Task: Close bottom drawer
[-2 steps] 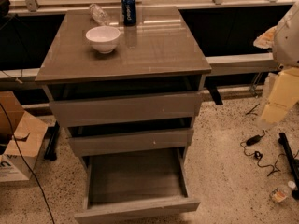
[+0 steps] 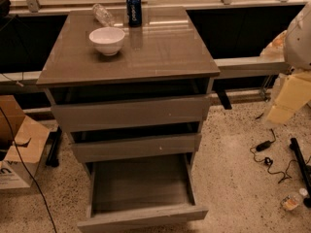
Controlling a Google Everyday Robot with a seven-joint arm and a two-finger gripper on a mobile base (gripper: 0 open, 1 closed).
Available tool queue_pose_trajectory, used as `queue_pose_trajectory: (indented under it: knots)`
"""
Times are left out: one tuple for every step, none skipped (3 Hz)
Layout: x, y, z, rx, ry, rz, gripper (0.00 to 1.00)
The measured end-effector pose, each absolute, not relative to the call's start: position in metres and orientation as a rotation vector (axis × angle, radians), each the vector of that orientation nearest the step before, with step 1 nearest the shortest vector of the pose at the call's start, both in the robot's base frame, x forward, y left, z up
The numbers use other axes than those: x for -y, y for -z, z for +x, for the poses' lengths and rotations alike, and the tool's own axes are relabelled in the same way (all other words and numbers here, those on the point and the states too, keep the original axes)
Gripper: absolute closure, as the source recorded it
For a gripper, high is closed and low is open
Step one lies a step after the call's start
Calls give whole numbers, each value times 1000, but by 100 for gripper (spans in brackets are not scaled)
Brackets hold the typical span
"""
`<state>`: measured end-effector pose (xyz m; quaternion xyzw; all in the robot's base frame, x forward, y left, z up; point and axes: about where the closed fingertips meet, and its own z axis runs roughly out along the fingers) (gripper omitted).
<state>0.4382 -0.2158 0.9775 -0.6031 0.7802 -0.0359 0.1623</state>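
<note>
The bottom drawer (image 2: 141, 188) of the grey-brown cabinet (image 2: 129, 52) is pulled far out. Its shallow box is empty and its flat front (image 2: 143, 216) sits near the lower edge of the view. The two drawers above it, the top one (image 2: 129, 113) and the middle one (image 2: 136, 147), each stand out a little. My gripper (image 2: 286, 98), cream-coloured, hangs at the right edge of the view. It is well to the right of the cabinet, higher than the cabinet top, and touches nothing.
A white bowl (image 2: 107, 40), a blue can (image 2: 134, 9) and a clear plastic bottle (image 2: 103, 14) stand on the cabinet top. Cardboard boxes (image 2: 17, 149) sit on the floor at the left. Cables and a plug (image 2: 265, 147) lie on the floor at the right.
</note>
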Motion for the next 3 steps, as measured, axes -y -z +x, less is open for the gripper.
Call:
queue_pose_trajectory:
  knots:
    - [211,-953,434,-2228,8,-1709,41]
    - [212,-897,431,-2240,-148,-1689,66]
    - [212,-892,430,-2244,-160,-1688,89]
